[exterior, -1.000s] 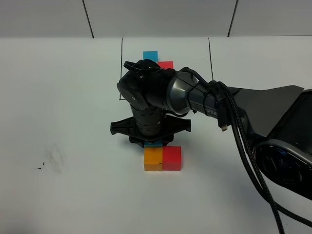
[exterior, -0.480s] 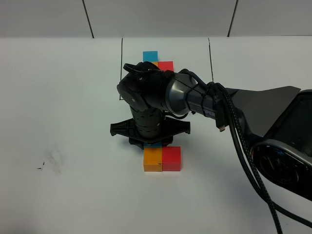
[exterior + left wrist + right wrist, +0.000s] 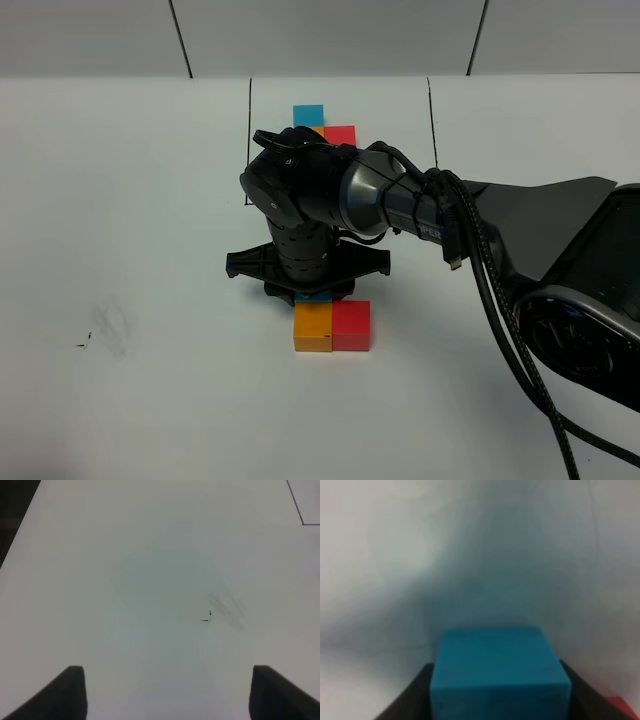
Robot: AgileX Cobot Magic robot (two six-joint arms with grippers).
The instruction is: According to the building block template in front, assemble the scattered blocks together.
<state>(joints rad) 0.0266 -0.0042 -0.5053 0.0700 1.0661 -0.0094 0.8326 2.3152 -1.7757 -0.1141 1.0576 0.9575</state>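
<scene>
Sky-blue cube [image 3: 500,672] sat between my right gripper's [image 3: 308,292] two dark fingers [image 3: 407,697], which pressed in on its sides in the right wrist view, so that gripper was pinching it. In the high view only a sliver of that sky-blue cube showed under the gripper, just behind the orange cube [image 3: 313,327] and seemingly touching it; I could not tell whether it rested on the table or was slightly lifted. The orange cube and the red cube [image 3: 352,325] lay side by side, touching, near the middle of the white tabletop [image 3: 120,200], a bit toward the front edge, orange on the left. A red corner of that cube also peeked into the right wrist view beside one finger.

The building block template [image 3: 322,123] lay toward the back edge, centre, inside the thin black drawn frame [image 3: 248,140]: blue at the back, red in front-right, orange mostly hidden behind my right arm [image 3: 400,205], which reached in from the right edge across the middle.

My left gripper [image 3: 167,692] hung over bare table on the left side, its two dark fingertips spread wide apart with nothing between them. A small dark smudge [image 3: 227,607] and a tiny mark lay ahead of it, and a corner of the black frame line showed far off. It was well apart from all cubes.
</scene>
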